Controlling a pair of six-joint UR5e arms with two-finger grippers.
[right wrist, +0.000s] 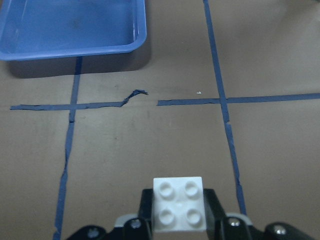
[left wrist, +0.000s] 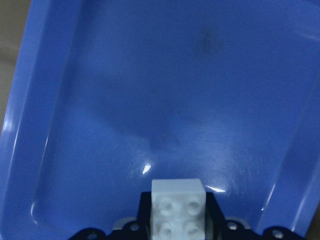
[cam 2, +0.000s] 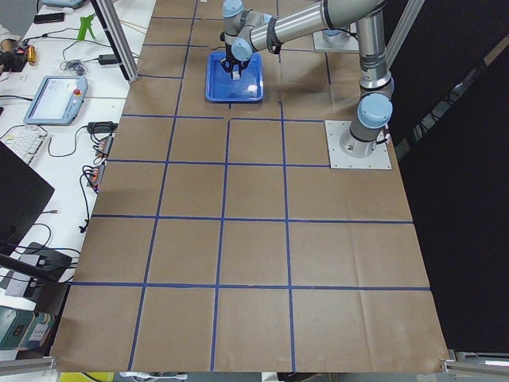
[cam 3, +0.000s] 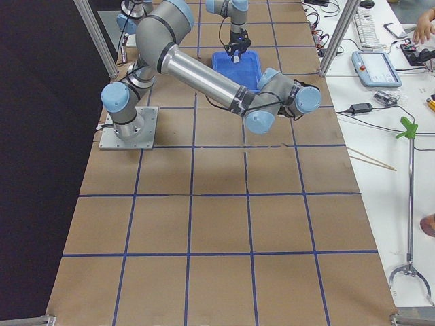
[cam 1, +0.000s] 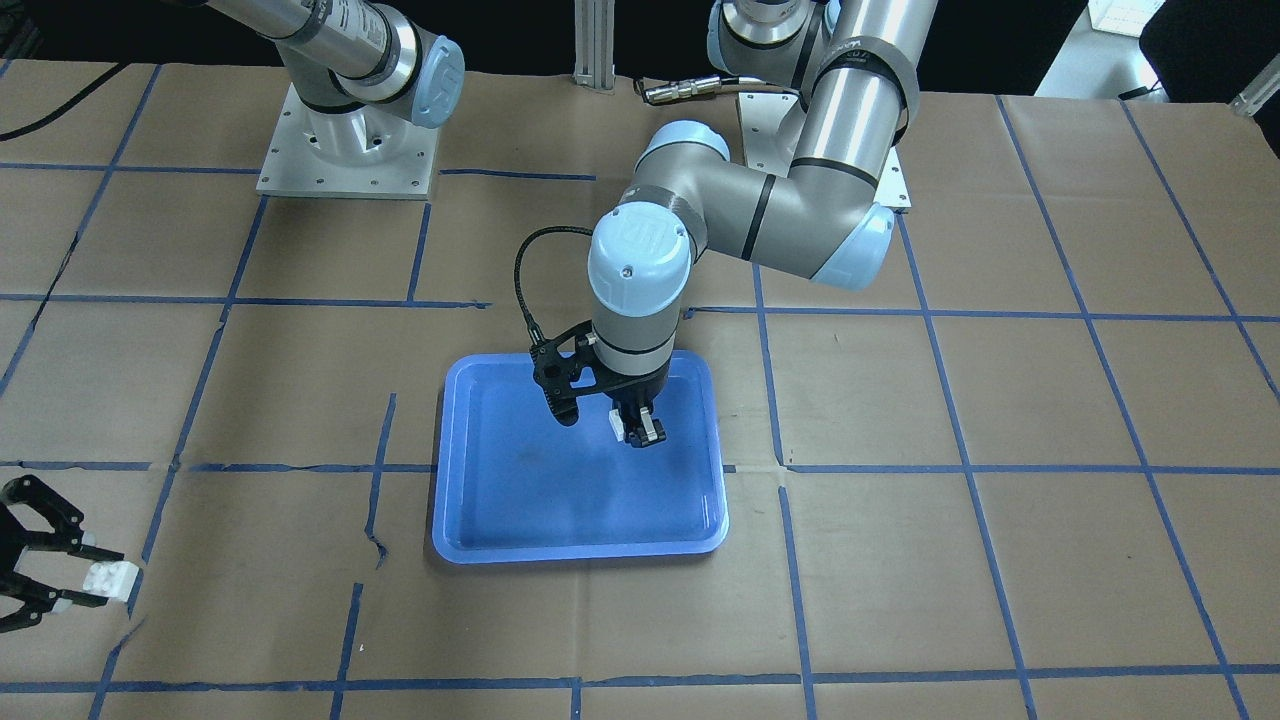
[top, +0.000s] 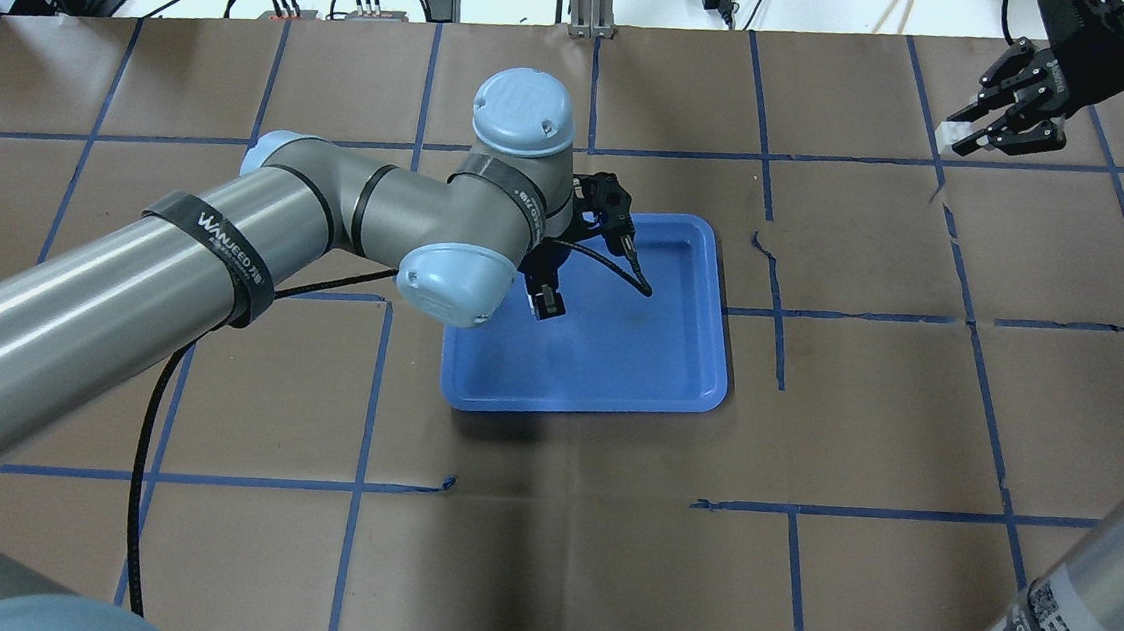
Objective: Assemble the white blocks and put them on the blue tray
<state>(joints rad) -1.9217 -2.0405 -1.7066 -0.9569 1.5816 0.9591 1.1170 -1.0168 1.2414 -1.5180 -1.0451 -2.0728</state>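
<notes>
So far nothing is joined: the left jaws grip one white block [left wrist: 178, 212] over the blue tray [cam 1: 580, 553], the right jaws clamp the other block [right wrist: 179, 204] well apart near the tabletop's operator-side edge, leaving assembly and placement.

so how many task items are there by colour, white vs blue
white square plastic studded blocks: 2, the left-held block in the left gripper above the tray, and the right-held block in the right gripper away from the tray
blue rectangular plastic tray: 1
total: 3
</notes>
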